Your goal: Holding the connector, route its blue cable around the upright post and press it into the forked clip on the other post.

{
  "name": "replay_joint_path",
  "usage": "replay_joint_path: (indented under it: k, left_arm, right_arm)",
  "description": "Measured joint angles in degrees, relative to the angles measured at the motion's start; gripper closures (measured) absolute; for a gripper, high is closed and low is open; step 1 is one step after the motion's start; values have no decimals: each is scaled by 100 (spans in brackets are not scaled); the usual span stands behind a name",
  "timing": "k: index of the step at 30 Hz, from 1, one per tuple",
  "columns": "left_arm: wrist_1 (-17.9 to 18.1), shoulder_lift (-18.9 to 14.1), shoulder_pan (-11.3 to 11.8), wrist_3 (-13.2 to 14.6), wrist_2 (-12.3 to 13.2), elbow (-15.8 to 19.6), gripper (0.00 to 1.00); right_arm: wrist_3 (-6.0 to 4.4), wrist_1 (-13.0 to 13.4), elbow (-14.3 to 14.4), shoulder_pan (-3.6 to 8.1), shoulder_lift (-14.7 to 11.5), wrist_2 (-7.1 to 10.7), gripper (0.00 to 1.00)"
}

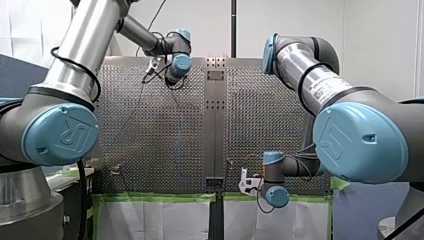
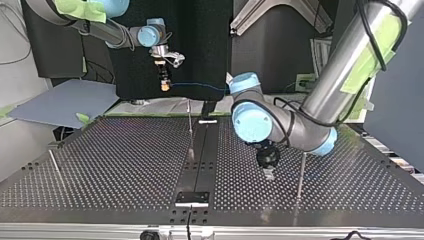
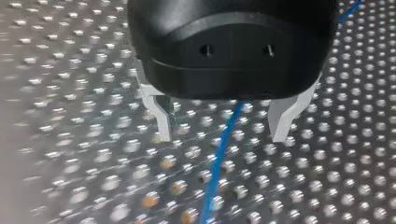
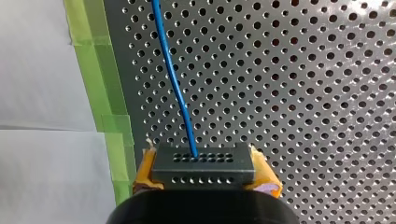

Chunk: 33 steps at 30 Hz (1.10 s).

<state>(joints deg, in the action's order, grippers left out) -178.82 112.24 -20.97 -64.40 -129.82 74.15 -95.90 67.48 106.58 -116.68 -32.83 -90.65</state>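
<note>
My right gripper (image 4: 205,179) has its yellow pads shut on a grey connector (image 4: 203,164). The blue cable (image 4: 173,79) leaves the connector's face and runs out over the perforated table. In the top view this gripper (image 2: 163,80) hangs at the back left, above the table's far edge, and the cable (image 2: 200,86) stretches from it towards the right. My left gripper (image 3: 223,133) is open just above the table, its metal fingers (image 3: 161,121) either side of the cable (image 3: 219,158) without touching it. A thin post (image 2: 301,175) stands beside my left gripper (image 2: 268,167), and another post (image 2: 190,125) rises by the centre rail.
A black rail (image 2: 200,155) runs down the middle of the perforated table (image 2: 110,165). A third thin post (image 2: 54,166) stands at the top view's left. Green tape (image 4: 91,70) and white paper border the table edge near my right gripper.
</note>
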Motion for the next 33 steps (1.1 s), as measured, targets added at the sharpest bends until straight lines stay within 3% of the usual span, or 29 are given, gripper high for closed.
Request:
replay_joint_path:
  k: [13, 21, 33]
  left_arm:
    - [28, 188, -56, 163, -160, 33, 0]
    - [260, 236, -126, 302, -281, 302, 0]
    - [438, 733, -310, 220, -392, 387, 0]
  right_arm:
    - [0, -8, 2, 0, -1, 3, 100]
    - [0, -14, 1, 0, -1, 4, 100]
    - [0, -38, 2, 0, -2, 12, 100]
